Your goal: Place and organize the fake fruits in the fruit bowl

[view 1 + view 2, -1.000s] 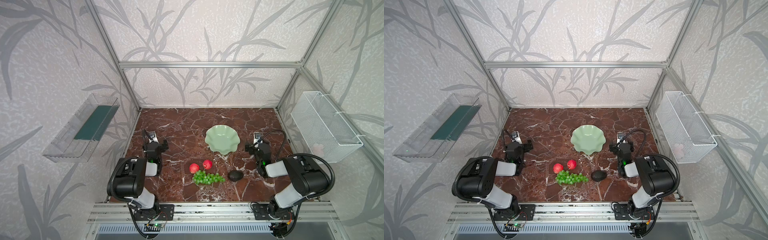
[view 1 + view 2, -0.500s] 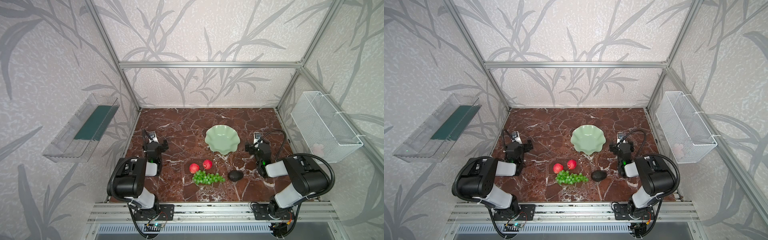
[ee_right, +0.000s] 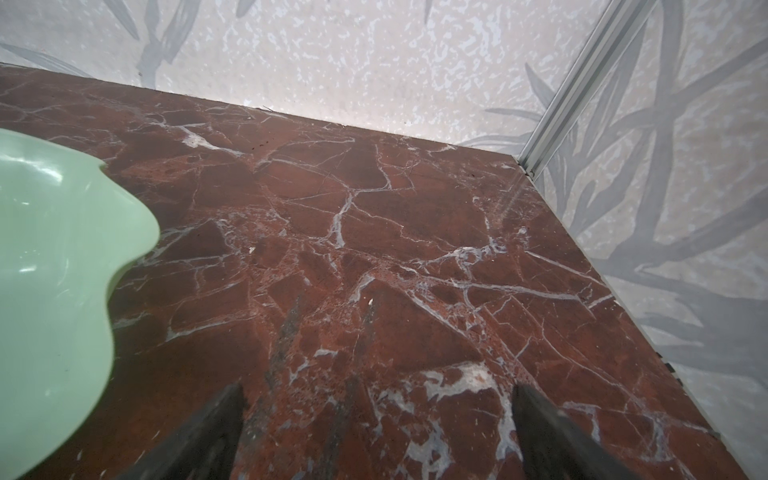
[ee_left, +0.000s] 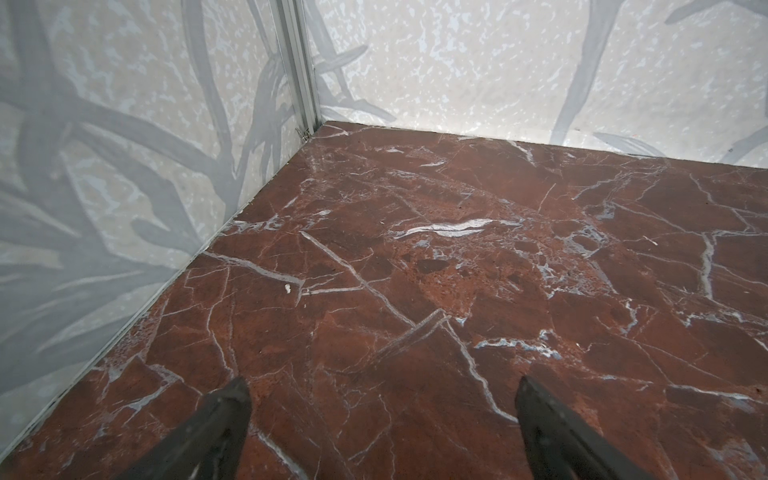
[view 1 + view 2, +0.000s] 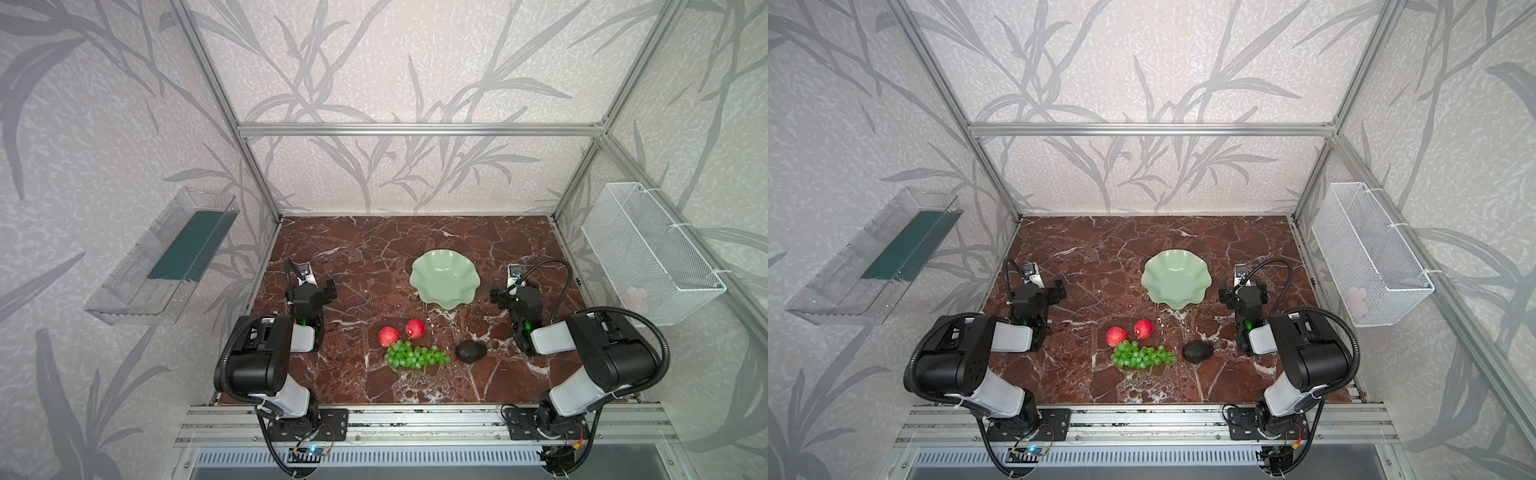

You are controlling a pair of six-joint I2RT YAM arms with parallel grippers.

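Observation:
The pale green fruit bowl (image 5: 444, 277) (image 5: 1175, 277) with a wavy rim stands empty on the red marble table, right of centre. In front of it lie two red apples (image 5: 388, 336) (image 5: 414, 328), a bunch of green grapes (image 5: 415, 358) (image 5: 1142, 357) and a dark avocado (image 5: 471, 351) (image 5: 1198, 351). My left gripper (image 5: 312, 286) (image 4: 382, 388) rests open at the table's left side, well away from the fruits. My right gripper (image 5: 515, 286) (image 3: 376, 395) is open just right of the bowl, whose rim (image 3: 137, 216) shows in the right wrist view. Nothing is between either pair of fingers.
A clear plastic tray (image 5: 166, 257) hangs on the left wall and a white wire mesh basket (image 5: 648, 253) on the right wall. Aluminium frame posts stand at the table's back corners (image 4: 305, 83) (image 3: 540, 145). Walls close the table on three sides.

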